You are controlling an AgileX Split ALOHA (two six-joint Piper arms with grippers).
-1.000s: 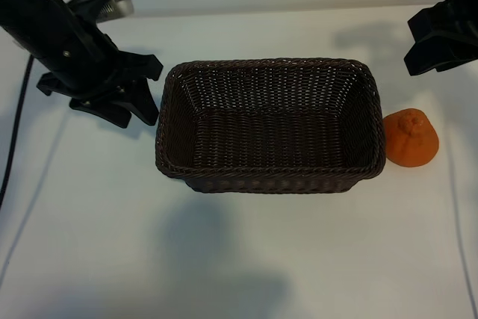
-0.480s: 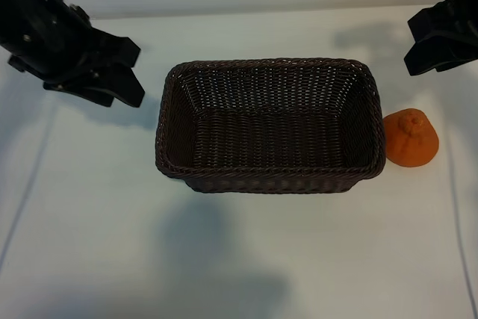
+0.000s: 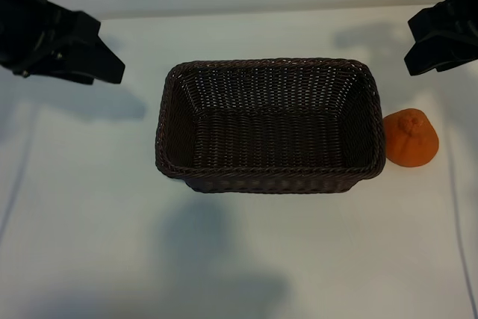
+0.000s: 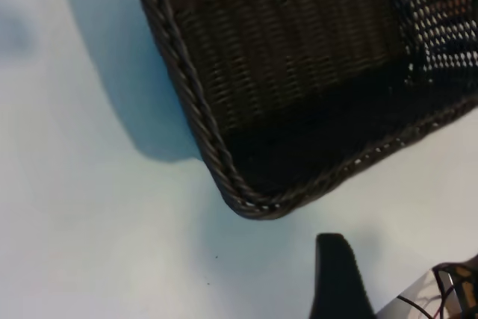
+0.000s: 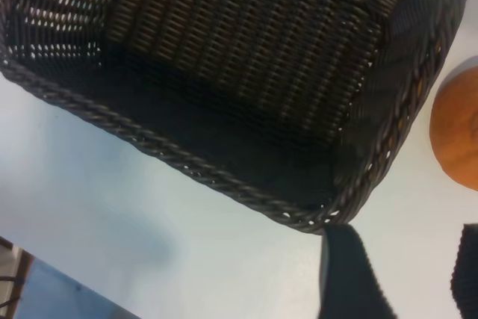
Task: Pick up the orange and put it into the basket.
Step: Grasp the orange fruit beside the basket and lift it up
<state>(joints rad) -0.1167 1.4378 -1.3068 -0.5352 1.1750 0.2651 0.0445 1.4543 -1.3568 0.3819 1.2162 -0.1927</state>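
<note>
a dark wicker basket sits mid-table, bare white surface open on all sides, with the orange just beside its right end. left gripper hangs high at the far left, partly open and empty; right gripper hovers above the orange, half open, holding nothing.

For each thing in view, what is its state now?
orange: on the table, beside the basket's right end, not held.
basket: upright, empty.
left gripper: open, holds nothing, left of the basket.
right gripper: open, holds nothing, behind the orange.
</note>
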